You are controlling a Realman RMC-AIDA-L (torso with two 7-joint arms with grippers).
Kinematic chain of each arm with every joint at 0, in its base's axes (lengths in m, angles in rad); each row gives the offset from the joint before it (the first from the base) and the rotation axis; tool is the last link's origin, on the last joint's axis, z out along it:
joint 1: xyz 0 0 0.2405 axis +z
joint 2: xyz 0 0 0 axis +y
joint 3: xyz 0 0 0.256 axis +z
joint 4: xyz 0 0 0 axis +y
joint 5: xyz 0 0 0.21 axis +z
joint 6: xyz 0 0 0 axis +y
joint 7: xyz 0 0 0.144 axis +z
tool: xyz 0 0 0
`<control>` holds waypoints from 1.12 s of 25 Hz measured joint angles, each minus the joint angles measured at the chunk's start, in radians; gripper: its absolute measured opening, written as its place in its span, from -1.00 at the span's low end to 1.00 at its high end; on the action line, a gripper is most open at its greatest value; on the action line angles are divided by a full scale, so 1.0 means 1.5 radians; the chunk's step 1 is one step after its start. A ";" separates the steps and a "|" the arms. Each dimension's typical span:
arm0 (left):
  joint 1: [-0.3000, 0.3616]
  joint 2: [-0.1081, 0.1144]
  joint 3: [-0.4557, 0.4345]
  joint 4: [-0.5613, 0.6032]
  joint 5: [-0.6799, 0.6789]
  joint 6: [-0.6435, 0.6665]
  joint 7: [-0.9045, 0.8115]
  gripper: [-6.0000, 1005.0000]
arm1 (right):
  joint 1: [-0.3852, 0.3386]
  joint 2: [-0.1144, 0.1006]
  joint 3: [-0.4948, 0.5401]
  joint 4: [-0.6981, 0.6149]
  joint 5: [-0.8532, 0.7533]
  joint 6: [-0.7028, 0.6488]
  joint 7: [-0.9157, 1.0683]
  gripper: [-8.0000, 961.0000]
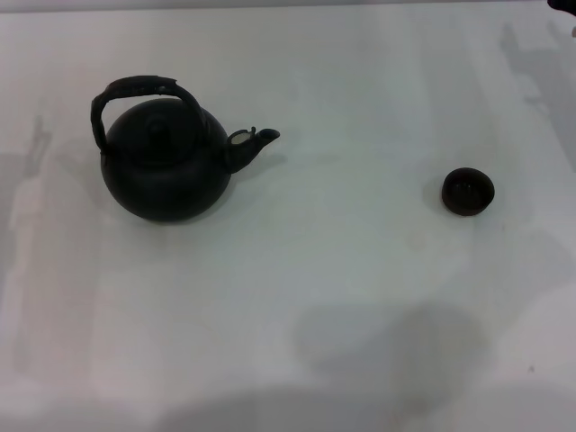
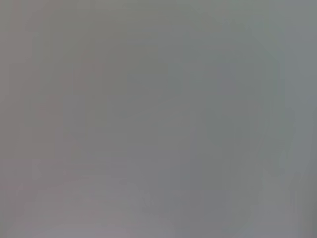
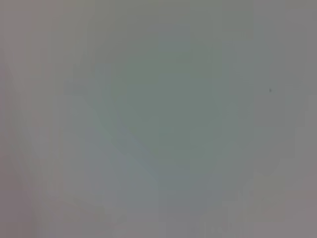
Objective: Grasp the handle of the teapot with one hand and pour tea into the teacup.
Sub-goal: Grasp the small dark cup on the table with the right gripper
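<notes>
Black teapot (image 1: 166, 166) stands upright, handle (image 1: 135, 88) ungrasped, well apart from teacup (image 1: 467, 191). Neither gripper visible; state unknown. Grasp and pour outstanding.

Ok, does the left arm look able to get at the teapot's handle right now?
Probably yes. The teapot stands alone on the robot's left of the table, its handle arched upright with nothing over or beside it. The teacup sits far off to the right. Neither gripper is in view.
</notes>
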 joint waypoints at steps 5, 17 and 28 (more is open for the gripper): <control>0.008 -0.002 0.000 0.000 0.012 0.007 0.000 0.77 | -0.020 0.000 -0.026 -0.013 0.000 -0.004 0.020 0.57; 0.018 -0.002 0.000 0.000 0.013 0.013 -0.018 0.77 | -0.043 -0.013 -0.087 -0.061 -0.008 -0.052 0.149 0.56; 0.019 -0.003 0.000 0.000 0.015 0.016 -0.024 0.77 | 0.007 -0.113 -0.144 -0.119 -0.339 -0.208 0.493 0.55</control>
